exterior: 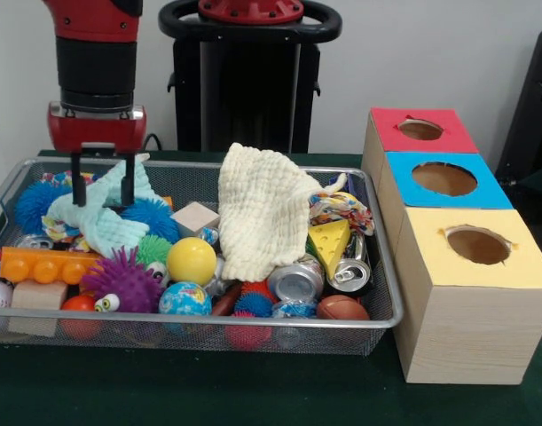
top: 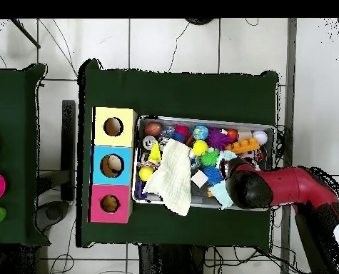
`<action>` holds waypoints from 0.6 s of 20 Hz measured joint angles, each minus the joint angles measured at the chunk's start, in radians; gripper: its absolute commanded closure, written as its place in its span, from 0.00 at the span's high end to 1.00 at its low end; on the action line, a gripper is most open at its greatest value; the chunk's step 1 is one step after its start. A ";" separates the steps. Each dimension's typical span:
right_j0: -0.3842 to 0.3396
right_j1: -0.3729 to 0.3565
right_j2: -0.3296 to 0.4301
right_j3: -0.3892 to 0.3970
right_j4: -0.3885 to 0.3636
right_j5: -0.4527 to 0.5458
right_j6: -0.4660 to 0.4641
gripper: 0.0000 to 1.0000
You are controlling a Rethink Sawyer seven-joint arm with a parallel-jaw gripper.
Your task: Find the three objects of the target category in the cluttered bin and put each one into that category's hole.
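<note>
- Clearly early in the job: bin (exterior: 381,266) packed full on the green counter (exterior: 191,390), nothing seen in the red hole (exterior: 420,130).
- Boxes just beside the bin in a row: red, then blue hole (exterior: 444,178), then yellow hole (exterior: 477,245); from the front, all three look empty as far as visible.
- End effector (exterior: 100,186) down at the bin's far corner, away from the boxes, fingers spread, straddling a pale mint cloth (exterior: 102,222); closing not yet done, nothing lifted.
- Cream cloth (exterior: 257,213) draped over the middle of the pile, hiding whatever lies under it.
- Around it: spiky balls, yellow ball (exterior: 192,260), cans (exterior: 295,282), cheese wedge (exterior: 329,240), wooden cube (exterior: 195,217), orange brick (exterior: 44,264).
- Target category not told by the scene; cloth a fair guess, given the aim.
- Probably all three items left to place.
</note>
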 measured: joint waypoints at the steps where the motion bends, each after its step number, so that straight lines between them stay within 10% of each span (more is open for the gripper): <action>1: 0.001 0.000 -0.007 0.012 0.002 0.000 0.000 1.00; 12: 0.085 -0.033 -0.137 0.163 0.027 -0.052 0.005 1.00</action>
